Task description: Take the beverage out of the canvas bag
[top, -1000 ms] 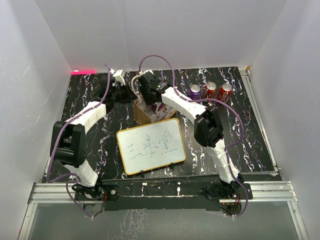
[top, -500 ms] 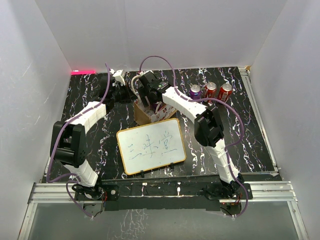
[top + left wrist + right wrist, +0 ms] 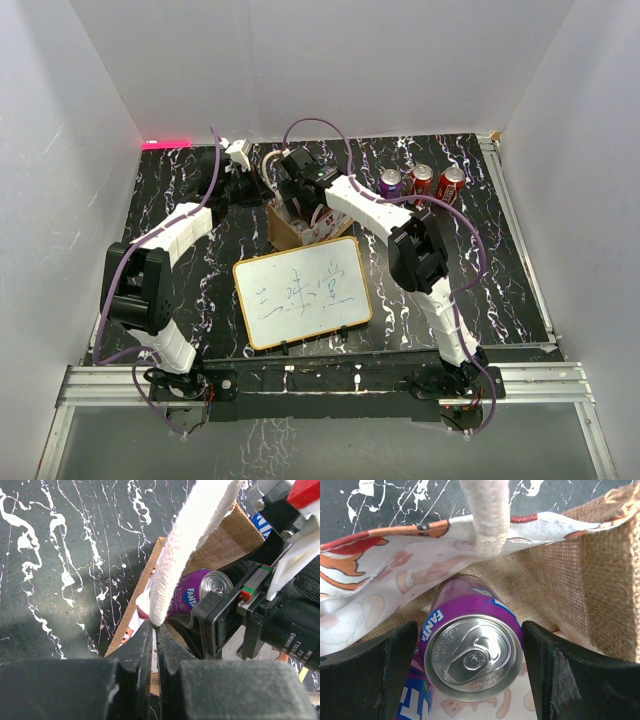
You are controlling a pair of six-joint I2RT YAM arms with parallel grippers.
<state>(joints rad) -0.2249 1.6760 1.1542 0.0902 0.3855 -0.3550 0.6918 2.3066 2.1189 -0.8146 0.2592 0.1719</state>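
Observation:
The canvas bag (image 3: 288, 230) stands behind the whiteboard, tan burlap (image 3: 580, 580) with a white printed panel. A purple Fanta can, the beverage (image 3: 470, 655), stands upright inside it and also shows in the left wrist view (image 3: 200, 592). My right gripper (image 3: 470, 666) reaches down into the bag (image 3: 298, 205) and is open. Its fingers (image 3: 365, 677) flank the can closely on both sides. My left gripper (image 3: 155, 627) is shut on one cream handle (image 3: 185, 545) and holds it up at the bag's left side (image 3: 252, 186). The other handle (image 3: 487, 515) arches over the rim.
A wood-framed whiteboard (image 3: 302, 290) with blue writing lies just in front of the bag. Three cans stand at the back right: a purple one (image 3: 390, 182) and two red ones (image 3: 421, 177) (image 3: 451, 184). White walls enclose the black marbled table (image 3: 500, 270).
The right wrist has shifted slightly over the bag's opening. The left arm has kept still, holding the handle.

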